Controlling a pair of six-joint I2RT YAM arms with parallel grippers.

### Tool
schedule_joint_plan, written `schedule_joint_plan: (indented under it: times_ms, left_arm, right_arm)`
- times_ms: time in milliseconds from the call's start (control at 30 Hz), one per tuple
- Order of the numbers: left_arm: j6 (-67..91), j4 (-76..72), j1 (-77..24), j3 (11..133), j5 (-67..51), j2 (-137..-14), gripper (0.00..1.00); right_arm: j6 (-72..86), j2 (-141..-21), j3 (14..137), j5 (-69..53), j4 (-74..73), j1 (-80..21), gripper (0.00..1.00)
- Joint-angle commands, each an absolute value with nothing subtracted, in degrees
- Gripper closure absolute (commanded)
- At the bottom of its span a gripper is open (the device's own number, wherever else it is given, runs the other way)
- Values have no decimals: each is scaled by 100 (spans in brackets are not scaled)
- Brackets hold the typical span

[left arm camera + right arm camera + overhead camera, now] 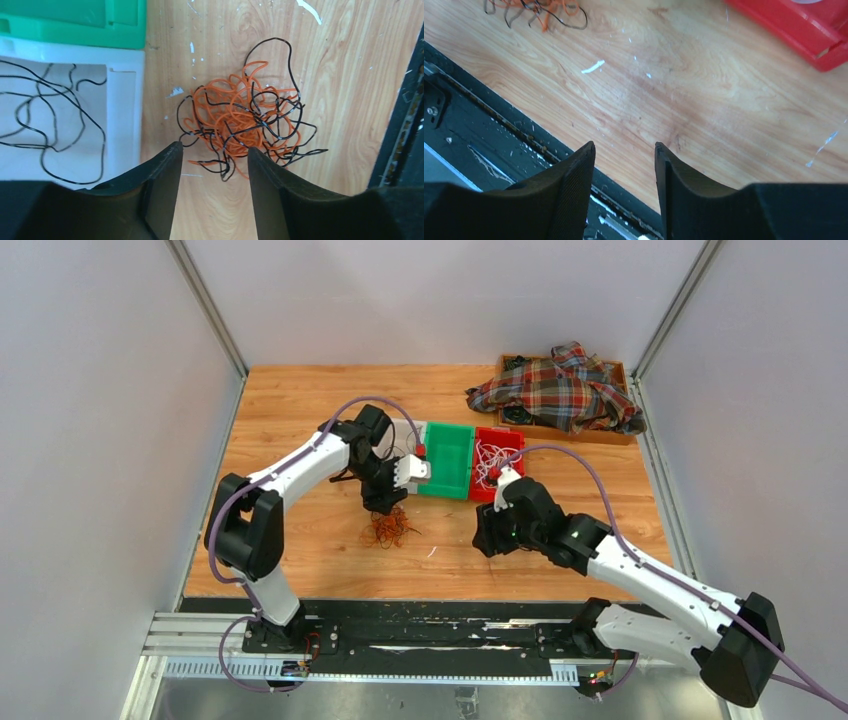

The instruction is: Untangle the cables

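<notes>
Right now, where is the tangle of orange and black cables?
In the top view, the tangle lies on the wooden table, left of centre, just beneath the left gripper and nearer the arm bases than the green bin.

3 plastic bins (448, 462), 1 cable tangle (388, 528), 1 plaid cloth (560, 388), 2 arms (300, 465)

Robot lab cell: grey panel walls (90, 390), alu rail (190, 638).

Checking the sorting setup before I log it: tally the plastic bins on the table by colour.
White rectangular plastic bin: 1
Green rectangular plastic bin: 1
Red rectangular plastic bin: 1
Total: 3
</notes>
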State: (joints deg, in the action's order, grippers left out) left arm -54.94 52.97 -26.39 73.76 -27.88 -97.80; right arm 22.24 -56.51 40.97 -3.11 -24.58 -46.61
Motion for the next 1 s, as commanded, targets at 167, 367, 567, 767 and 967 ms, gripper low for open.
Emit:
schedule_joint_plan:
  times_ms: [167, 367, 567, 767, 967]
  left_arm:
    - [-6513, 5264, -2694, 7600, -3307, -9944, 49]
    - [-7035, 5265, -2816, 7160, -3137, -9784, 51]
    - [-6870, 5078, -2830, 7094, -3031, -9831, 60]
    - [-6404, 4624, -2848, 7011, -2880, -9601, 96]
    - [-5973, 5000, -2848, 6995, -2589, -8642, 99]
  right_arm:
    - [2445, -5164, 3584, -77, -1437, -4724, 54]
    - [2539, -4914, 3520, 173, -1472, -4723, 55]
    - [2832, -4801, 3483, 401, -1401, -4723, 58]
    - [3152, -4678, 3203, 497, -884, -4725, 71]
    - [2990, -4962, 3315, 420, -458, -4721, 60]
